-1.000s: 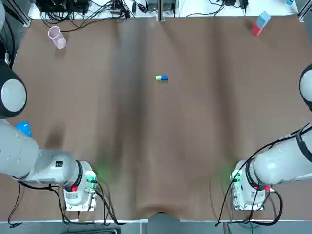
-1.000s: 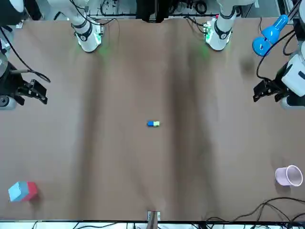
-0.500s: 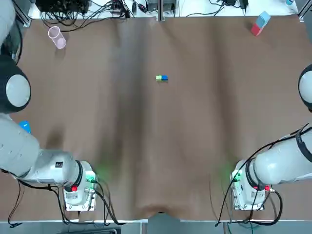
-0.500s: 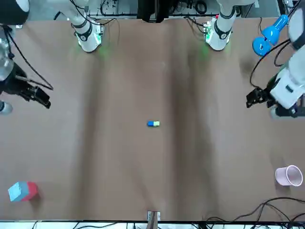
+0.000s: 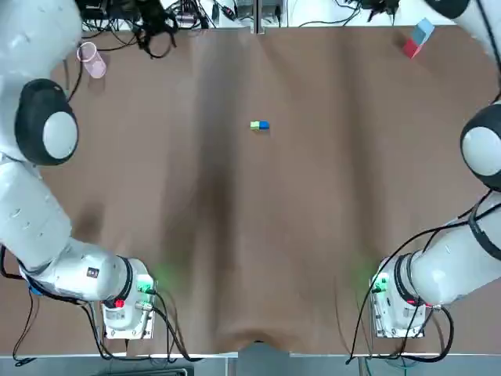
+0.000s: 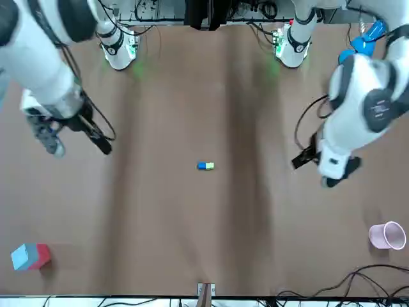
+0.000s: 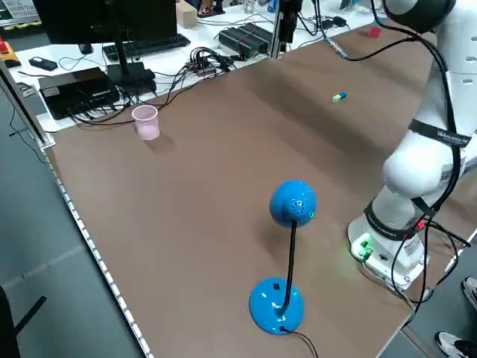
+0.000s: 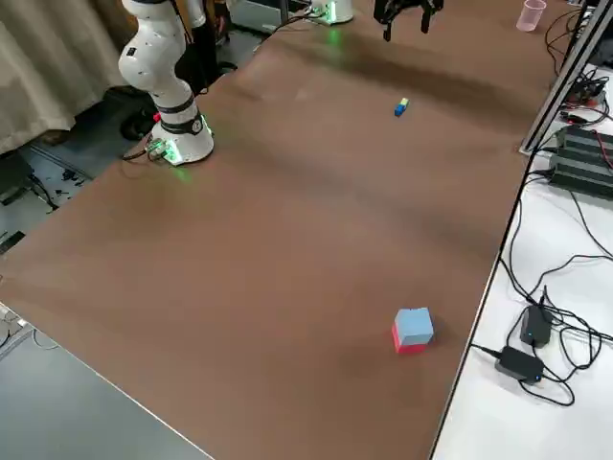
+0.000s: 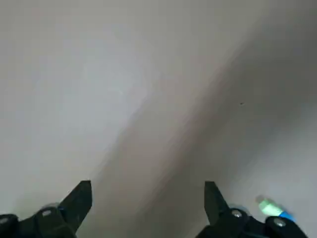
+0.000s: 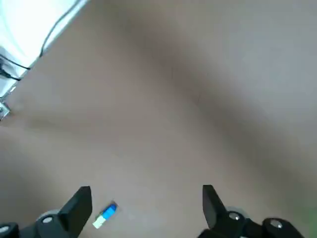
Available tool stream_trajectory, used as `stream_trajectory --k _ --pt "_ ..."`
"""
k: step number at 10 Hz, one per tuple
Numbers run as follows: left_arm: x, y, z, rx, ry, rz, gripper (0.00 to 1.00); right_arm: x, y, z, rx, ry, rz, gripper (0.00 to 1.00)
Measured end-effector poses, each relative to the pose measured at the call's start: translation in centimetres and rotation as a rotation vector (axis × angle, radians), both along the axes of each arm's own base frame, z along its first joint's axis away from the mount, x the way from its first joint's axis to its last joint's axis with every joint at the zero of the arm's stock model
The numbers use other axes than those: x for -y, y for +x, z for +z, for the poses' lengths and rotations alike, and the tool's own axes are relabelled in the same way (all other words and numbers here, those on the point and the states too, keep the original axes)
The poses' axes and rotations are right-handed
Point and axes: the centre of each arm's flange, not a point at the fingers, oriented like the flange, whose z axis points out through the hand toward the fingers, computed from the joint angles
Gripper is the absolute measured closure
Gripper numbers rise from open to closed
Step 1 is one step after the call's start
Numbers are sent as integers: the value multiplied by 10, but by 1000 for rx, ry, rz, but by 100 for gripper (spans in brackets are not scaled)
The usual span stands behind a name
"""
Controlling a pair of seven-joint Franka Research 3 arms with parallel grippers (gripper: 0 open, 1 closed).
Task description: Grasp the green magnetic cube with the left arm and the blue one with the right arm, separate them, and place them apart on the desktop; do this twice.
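Top view: one green magnetic cube (image 5: 254, 124) and one blue magnetic cube (image 5: 264, 125) sit touching at mid bench (image 5: 235, 235); my left pincer (image 9: 146, 191) and right pincer (image 10: 146, 194) hover wide open, empty, well apart from them

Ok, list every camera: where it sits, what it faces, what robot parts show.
Top: overhead, looking down on the table; both arms, bases.
Front: across the table, facing the robot; both arms.
Left side: raised at robot's left, behind the blue lamp; one arm.
Right side: raised at robot's right, near the red-blue block; arm base.
Left wrist: on left arm, looking past the open left gripper.
Right wrist: same, open right gripper.
Shared: all show the green cube joined to the blue cube.
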Motion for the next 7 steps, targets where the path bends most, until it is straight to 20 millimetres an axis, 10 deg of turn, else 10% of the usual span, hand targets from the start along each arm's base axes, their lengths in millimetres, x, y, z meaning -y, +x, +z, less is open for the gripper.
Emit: stream_trajectory --k 7 --pt "154 -21 -149 -51 -39 592 0 -102 6 -118 -50 -9 -454 4"
